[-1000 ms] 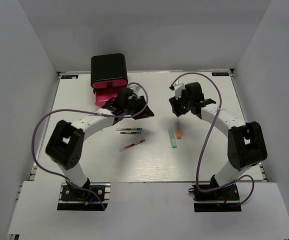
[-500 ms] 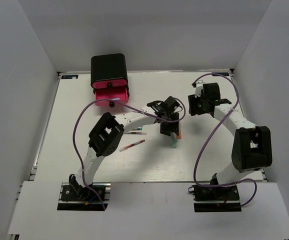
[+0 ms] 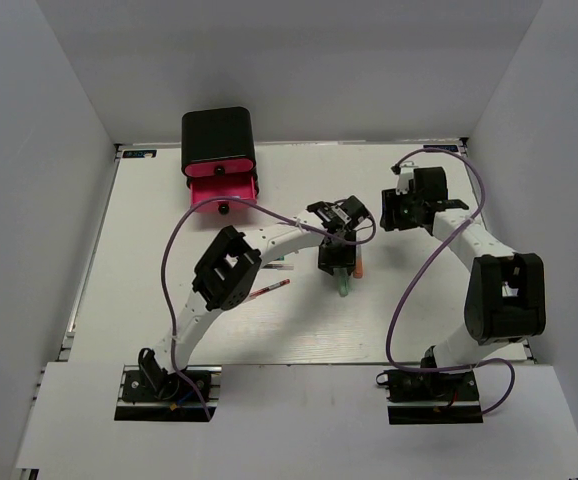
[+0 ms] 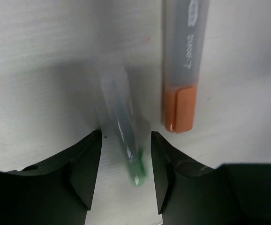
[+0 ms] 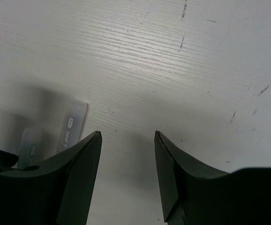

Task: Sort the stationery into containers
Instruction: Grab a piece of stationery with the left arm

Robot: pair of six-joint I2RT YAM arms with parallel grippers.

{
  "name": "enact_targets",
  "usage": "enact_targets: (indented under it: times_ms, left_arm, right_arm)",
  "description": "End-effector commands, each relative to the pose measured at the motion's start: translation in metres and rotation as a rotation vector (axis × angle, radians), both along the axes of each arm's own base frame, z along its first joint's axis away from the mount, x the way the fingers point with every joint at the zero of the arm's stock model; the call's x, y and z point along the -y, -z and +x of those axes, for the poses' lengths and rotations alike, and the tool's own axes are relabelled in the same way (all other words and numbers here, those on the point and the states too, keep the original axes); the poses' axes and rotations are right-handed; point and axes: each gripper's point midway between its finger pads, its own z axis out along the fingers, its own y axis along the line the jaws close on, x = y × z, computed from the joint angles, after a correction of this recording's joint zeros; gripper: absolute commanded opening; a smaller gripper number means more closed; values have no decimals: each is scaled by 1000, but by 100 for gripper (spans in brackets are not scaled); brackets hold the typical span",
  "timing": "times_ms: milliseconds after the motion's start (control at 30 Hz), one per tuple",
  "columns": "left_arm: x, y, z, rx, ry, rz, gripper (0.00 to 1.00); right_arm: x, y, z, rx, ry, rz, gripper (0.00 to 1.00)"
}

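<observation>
Green marker point(image 3: 345, 287) lies mid-table beside the orange marker point(image 3: 358, 268). The left gripper point(image 3: 339, 265) has swung over to it from the open pink drawer point(image 3: 222, 192), and the right gripper point(image 3: 394, 210) has pulled back. Left wrist: fingers point(image 4: 84, 168) spread astride the green marker, not yet pinching, so a grasp looks next. Right wrist: fingers spread, empty.

Green marker point(image 4: 122, 123) lies flat just beside orange marker point(image 4: 180, 70).

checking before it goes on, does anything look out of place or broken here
Nothing looks broken or spilled. One pink drawer of the black cabinet stands pulled out, and a red pen lies slanted on the table.
</observation>
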Motion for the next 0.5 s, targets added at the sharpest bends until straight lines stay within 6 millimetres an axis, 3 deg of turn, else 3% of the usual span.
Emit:
enact_targets:
  times_ms: [0,233,300,333,367,400,433,467]
  left_arm:
    - [-2,-1,3,20,-6,40,57]
    - [-7,7,6,13,-33,88,54]
    - [-21,15,0,-5,-39,156,49]
    - [-33,29,-8,-34,-37,197,47]
    - [-42,30,-13,-41,-38,225,39]
    - [-47,26,-13,-28,-41,229,34]
    - [-63,36,-23,-50,-41,275,31]
    - [-65,36,-25,-49,-41,274,28]
  right_arm:
    - [-1,-16,1,54,6,40,55]
    - [-1,-15,-8,51,4,55,55]
    - [-3,-15,-10,50,-4,61,55]
    - [-3,-13,-11,45,-5,60,55]
    - [-3,-14,-12,47,-8,66,55]
    - [-4,-15,-12,48,-14,69,55]
    - [-5,-15,-11,51,-18,70,55]
    - [-8,-14,-13,46,-29,79,55]
